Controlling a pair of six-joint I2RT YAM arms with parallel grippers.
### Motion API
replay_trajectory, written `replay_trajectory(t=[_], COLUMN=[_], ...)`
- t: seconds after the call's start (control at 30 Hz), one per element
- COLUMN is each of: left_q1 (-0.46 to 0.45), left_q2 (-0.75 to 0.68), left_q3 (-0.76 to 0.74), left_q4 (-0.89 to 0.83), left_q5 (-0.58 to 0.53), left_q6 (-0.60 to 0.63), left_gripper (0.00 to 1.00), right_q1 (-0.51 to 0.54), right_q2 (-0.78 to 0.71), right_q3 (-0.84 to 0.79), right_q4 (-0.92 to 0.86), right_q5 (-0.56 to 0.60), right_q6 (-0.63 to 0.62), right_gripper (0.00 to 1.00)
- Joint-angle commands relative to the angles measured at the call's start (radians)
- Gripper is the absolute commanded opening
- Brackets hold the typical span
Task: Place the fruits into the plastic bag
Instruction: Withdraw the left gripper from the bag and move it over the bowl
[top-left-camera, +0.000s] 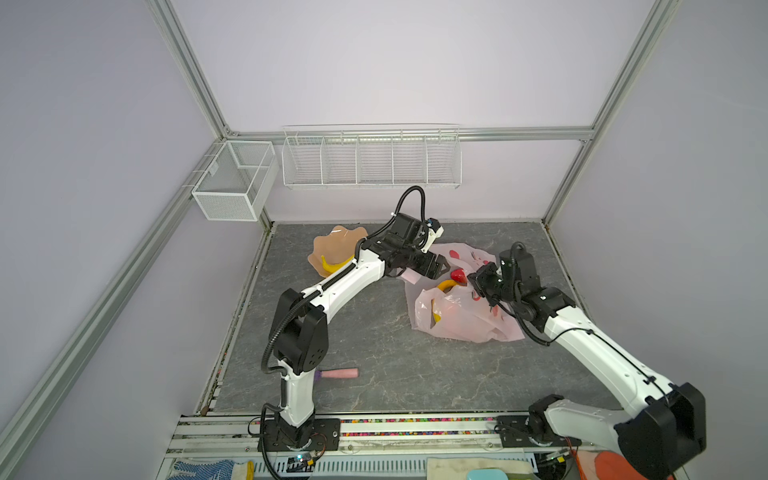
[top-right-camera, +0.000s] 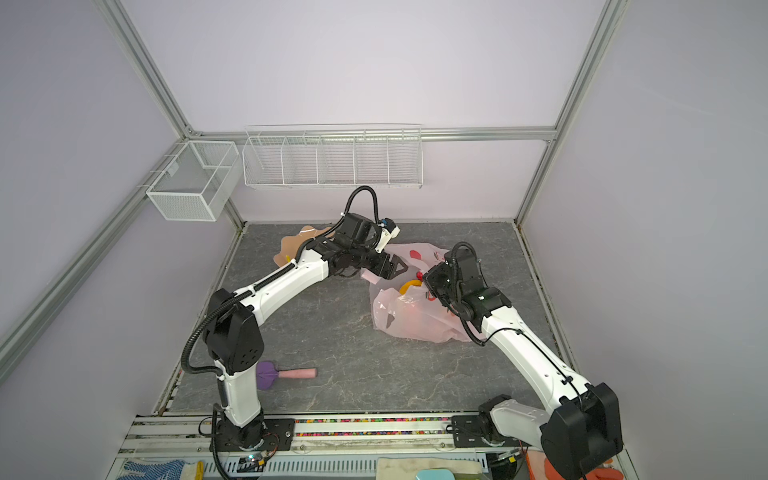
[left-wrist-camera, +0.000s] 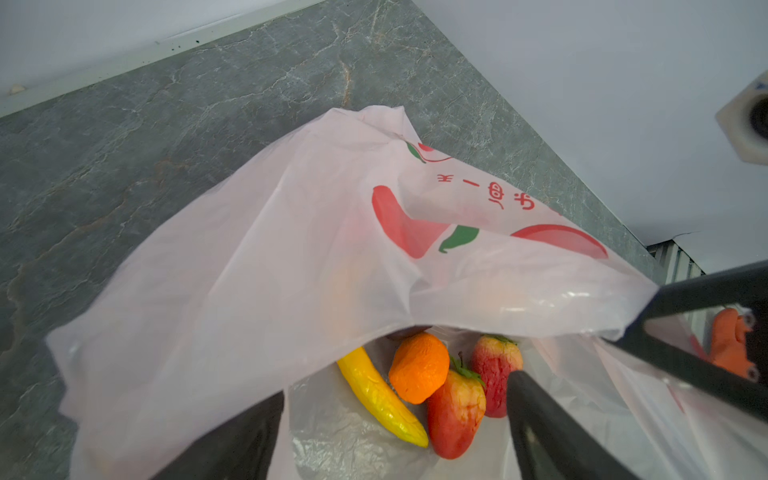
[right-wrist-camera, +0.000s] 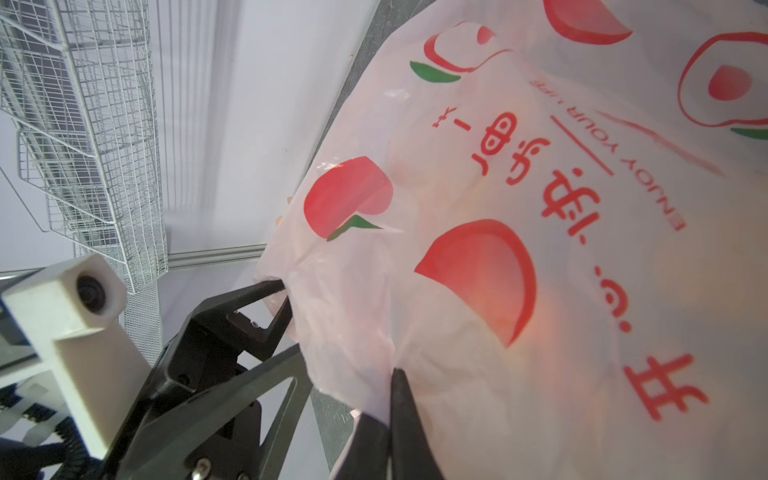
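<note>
The plastic bag (top-left-camera: 461, 322) lies on the right side of the desk (top-left-camera: 374, 353)
The right pincer (right-wrist-camera: 394, 376) is pinched shut on its rim; the left pincer (top-left-camera: 443, 266) gapes wide at its mouth, holding nothing. Inside lie a banana (left-wrist-camera: 380, 397), an orange (left-wrist-camera: 419, 368) and two strawberries (left-wrist-camera: 456, 411).

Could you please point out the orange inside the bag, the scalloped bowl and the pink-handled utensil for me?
orange (left-wrist-camera: 419, 368): left wrist view, middle of its peel.
scalloped bowl (top-left-camera: 334, 243): in a top view, bare inner wall.
utensil (top-right-camera: 289, 373): in a top view, pink handle near the purple head.
</note>
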Motion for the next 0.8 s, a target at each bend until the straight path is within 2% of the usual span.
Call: replay_trajectory(t=[0.0,0.23,0.33,0.47,0.63,0.77], left_q1=[0.015,0.052,0.073,0.129,0.251,0.313], left_q2=[-0.089,-0.215,-0.260,-0.308,-0.274,-0.168], left_q3=[-0.045,-0.167,-0.213,-0.263,-0.231,-0.112], left_q4=[-0.030,-0.044,-0.057,-0.057,-0.160,-0.331], left_q5=[-0.033,-0.103,-0.195,-0.219,-0.193,-0.235], left_q6=[-0.017,-0.020,-0.034,0.030,0.094,0.175], left_gripper=[0.84,0.84,0.84,0.85,0.85,0.85], right_q1=[-0.002,-0.002,-0.003,-0.004,-0.004,-0.004], right_q2=[-0.024,-0.023,-0.024,-0.024,-0.025,-0.024], right_q3=[-0.021,-0.023,-0.022,-0.023,-0.021,-0.017], right_q4=[0.013,0.015,0.015,0.015,0.013,0.008], right_q5=[0.014,0.016,0.015,0.014,0.010,0.003], right_q6=[0.015,0.015,0.016,0.016,0.014,0.009], right_gripper=[0.06,0.06,0.06,0.06,0.06,0.06])
